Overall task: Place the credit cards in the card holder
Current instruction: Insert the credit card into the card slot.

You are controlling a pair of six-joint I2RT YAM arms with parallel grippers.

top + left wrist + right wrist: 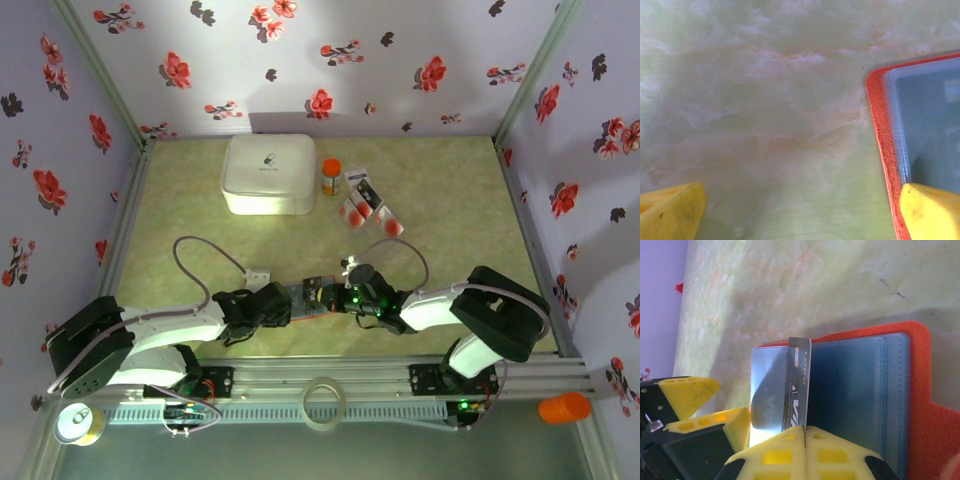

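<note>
The card holder [310,298] lies open near the table's front, orange-red outside and light blue inside [855,390]. My right gripper [805,432] is shut on a dark credit card [799,390] with pale print, held on edge with its far end against the holder's clear pockets. My left gripper [800,215] is open just left of the holder [920,130]; its right fingertip [930,212] sits on the holder's edge, its left fingertip [670,212] over bare table. Three more credit cards [360,185], [350,210], [385,222] lie at the back, dark or white with red blotches.
A big white rounded box [268,174] and a small orange-capped bottle [331,176] stand at the back beside the loose cards. Flowered walls close in three sides. On the front rail lie a tape ring [325,400], a drink can and an orange cap [565,408].
</note>
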